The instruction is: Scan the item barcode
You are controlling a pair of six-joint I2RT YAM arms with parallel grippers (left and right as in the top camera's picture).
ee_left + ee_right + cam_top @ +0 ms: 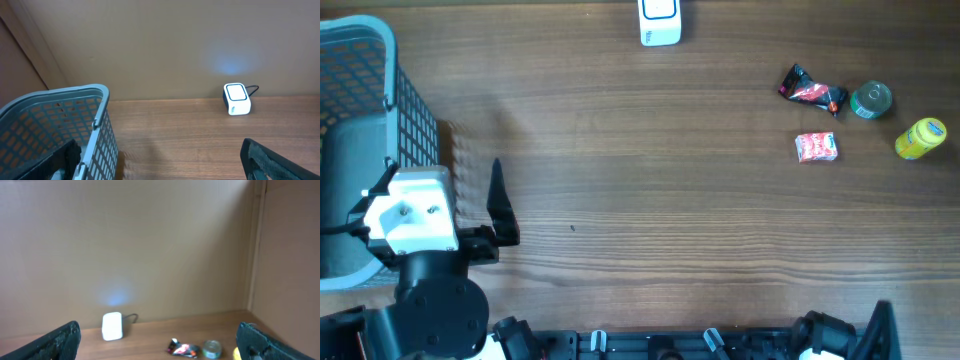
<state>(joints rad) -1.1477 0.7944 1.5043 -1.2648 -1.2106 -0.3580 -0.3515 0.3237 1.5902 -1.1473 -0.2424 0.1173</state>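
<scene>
Starting at the left, a grey basket [380,60] stands at the table's [650,200] edge. The left gripper [159,152] hovers beside it with its jaws wide apart and nothing between them. The white scanner [660,22] sits at the far edge, near the middle.

The candidate items lie together at the far right, well apart from both arms. They are a dark wrapper [812,92], a small red packet [816,147], a green tin [871,100] and a yellow bottle [921,138] standing upright.

The two packets look light, soft and crinkly. They are best pinched across a flat edge, and lightly, so the printing stays smooth. The tin looks stiff and probably slick, and the bottle may tip, so each wants a grip across its round body. No barcode is large enough to make out.

The right gripper [157,340] is at the near right, also spread wide and empty.

Only the overhead view shows all four items. The right wrist view shows the wrapper, the tin and a sliver of yellow, but not the red packet. The left wrist view shows no items, though it shows the scanner's cable [254,90] and a blue glow on the wall [227,67].
</scene>
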